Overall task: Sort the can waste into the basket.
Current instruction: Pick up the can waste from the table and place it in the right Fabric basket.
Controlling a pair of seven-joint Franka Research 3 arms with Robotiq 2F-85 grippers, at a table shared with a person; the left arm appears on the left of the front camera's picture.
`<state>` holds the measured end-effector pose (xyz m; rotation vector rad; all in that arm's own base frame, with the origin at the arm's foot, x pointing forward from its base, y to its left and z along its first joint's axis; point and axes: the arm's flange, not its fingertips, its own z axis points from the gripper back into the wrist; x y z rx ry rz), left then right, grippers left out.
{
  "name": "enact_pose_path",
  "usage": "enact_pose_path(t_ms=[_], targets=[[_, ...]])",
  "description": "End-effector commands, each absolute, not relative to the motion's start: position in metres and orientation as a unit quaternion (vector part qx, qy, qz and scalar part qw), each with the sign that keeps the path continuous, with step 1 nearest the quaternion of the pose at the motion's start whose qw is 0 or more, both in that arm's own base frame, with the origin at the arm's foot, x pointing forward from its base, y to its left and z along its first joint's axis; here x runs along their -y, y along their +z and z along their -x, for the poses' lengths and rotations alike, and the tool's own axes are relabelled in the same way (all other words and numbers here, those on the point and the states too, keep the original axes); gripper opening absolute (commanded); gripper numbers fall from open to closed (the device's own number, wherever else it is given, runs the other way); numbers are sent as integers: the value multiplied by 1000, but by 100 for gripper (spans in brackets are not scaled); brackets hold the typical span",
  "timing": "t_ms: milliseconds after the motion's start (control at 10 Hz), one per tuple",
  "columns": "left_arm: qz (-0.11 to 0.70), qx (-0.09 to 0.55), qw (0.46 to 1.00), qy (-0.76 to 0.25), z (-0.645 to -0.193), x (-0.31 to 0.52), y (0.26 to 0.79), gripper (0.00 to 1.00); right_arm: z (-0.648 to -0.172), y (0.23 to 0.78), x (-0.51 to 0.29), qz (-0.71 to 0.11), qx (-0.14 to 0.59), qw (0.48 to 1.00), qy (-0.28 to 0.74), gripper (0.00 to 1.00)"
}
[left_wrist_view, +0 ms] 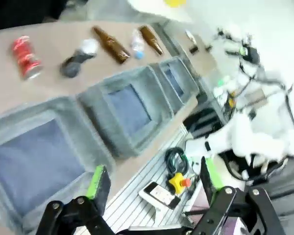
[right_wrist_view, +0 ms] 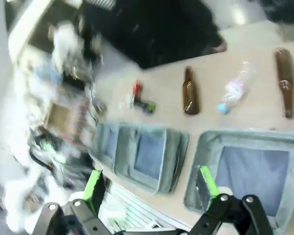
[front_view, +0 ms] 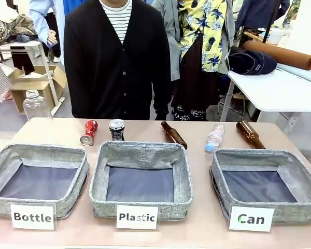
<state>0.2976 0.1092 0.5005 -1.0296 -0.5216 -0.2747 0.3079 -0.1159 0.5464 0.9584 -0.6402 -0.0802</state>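
Front view: red can [front_view: 88,132] beside black can [front_view: 116,129]

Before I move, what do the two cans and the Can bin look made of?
Red can: probably thin metal, glossy paint, crumpled body, silver end. Dark can: likely metal, shiny silver top. Can basket: grey woven fabric, matte, soft walls.

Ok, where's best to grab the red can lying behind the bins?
Probably across the red can at mid-body, from above: it lies on its side, silver end toward the bins, long sides free. The black can stands close by.
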Motion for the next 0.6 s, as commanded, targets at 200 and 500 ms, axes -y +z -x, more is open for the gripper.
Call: enact_pose_path(t_ms=[200, 500], targets=[[477, 279, 829, 85, -300, -135, 439, 96, -307, 470, 148, -493, 364, 779, -135, 100], [482, 255, 836, 59, -310, -179, 441, 96, -301, 510, 190, -498, 340, 784, -146, 100]])
